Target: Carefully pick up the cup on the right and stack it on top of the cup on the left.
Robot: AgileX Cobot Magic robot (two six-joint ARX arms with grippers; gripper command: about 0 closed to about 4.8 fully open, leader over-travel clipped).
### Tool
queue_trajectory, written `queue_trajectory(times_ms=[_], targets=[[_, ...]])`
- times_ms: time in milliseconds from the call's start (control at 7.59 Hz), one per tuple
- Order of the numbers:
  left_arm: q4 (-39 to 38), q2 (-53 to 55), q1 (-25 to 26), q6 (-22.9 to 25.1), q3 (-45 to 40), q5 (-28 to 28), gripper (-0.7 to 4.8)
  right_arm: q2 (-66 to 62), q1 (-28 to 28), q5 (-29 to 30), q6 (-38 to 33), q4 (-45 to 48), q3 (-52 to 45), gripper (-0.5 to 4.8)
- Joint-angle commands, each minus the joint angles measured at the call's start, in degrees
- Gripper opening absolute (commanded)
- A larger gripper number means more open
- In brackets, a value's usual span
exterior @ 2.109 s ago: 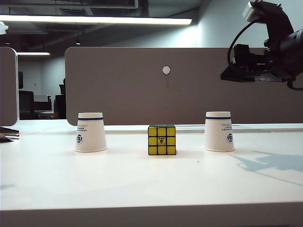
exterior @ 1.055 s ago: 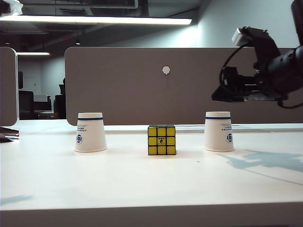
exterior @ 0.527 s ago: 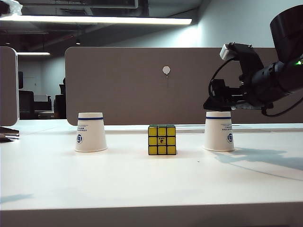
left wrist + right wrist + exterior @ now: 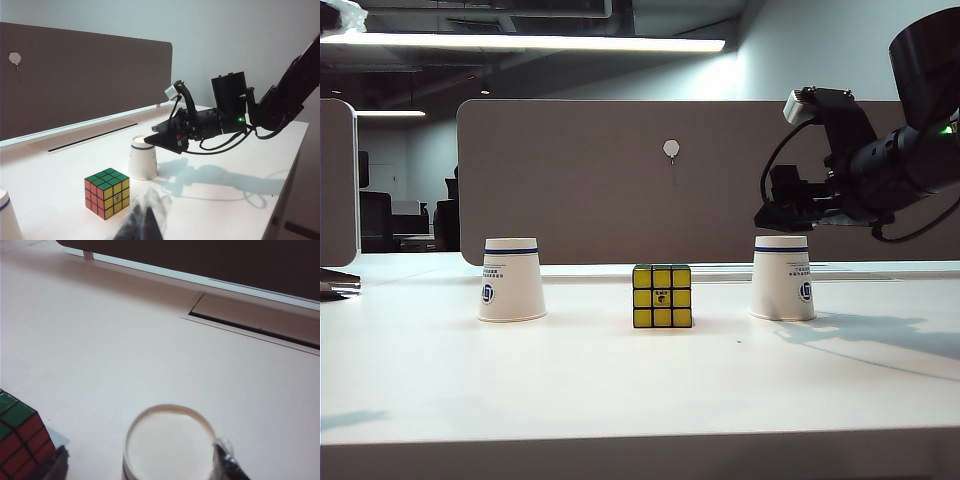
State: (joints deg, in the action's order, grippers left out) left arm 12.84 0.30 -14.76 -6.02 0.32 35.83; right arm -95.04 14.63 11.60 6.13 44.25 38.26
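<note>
Two white paper cups with blue bands stand upside down on the white table (image 4: 640,390). The cup on the left (image 4: 511,280) stands free, and only its edge (image 4: 7,220) shows in the left wrist view. My right gripper (image 4: 765,218) hovers just over the cup on the right (image 4: 782,278), open. In the right wrist view its fingers (image 4: 227,462) straddle that cup (image 4: 170,447); one sits by the rim, the other stands well clear. The left wrist view shows the right gripper (image 4: 152,141) level with the cup's top (image 4: 142,157). My left gripper (image 4: 143,226) is off to the side with fingers together, holding nothing.
A Rubik's cube (image 4: 661,296) sits between the two cups, seen also in the wrist views as cube (image 4: 107,192) and cube (image 4: 20,440). A grey partition (image 4: 620,180) runs along the table's back edge, with a slot (image 4: 250,322) in front of it.
My right arm came down and leftward from the upper right until its gripper reached the top of the right cup. Both cups and the cube stayed put.
</note>
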Motion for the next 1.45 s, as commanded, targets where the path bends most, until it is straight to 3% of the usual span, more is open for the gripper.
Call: queue_trajectory(times_ms=[132,659,1055,1187,1450], targets=[[0.63,0.02,0.00,0.02,0.11,-0.04,-0.06,0.07,0.02,-0.11,0.13,0.68,0.55,3.67],[1.05,0.02,0.00,0.02,0.11,-0.02,-0.06,0.02,0.02,-0.11,0.13,-2.01,0.55,3.67],[1.05,0.02,0.00,0.00,0.11,-0.02,-0.06,0.02,0.02,-0.42,0.15,-2.01,0.55,3.27],[1.07,0.02,0.00,0.00,0.11,-0.02,-0.06,-0.02,0.02,-1.60,1.22,-1.99,0.55,3.81],[1.07,0.02,0.00,0.00,0.11,-0.04,-0.07,-4.98,0.04,-1.53,1.57,-1.73,2.95,3.82]])
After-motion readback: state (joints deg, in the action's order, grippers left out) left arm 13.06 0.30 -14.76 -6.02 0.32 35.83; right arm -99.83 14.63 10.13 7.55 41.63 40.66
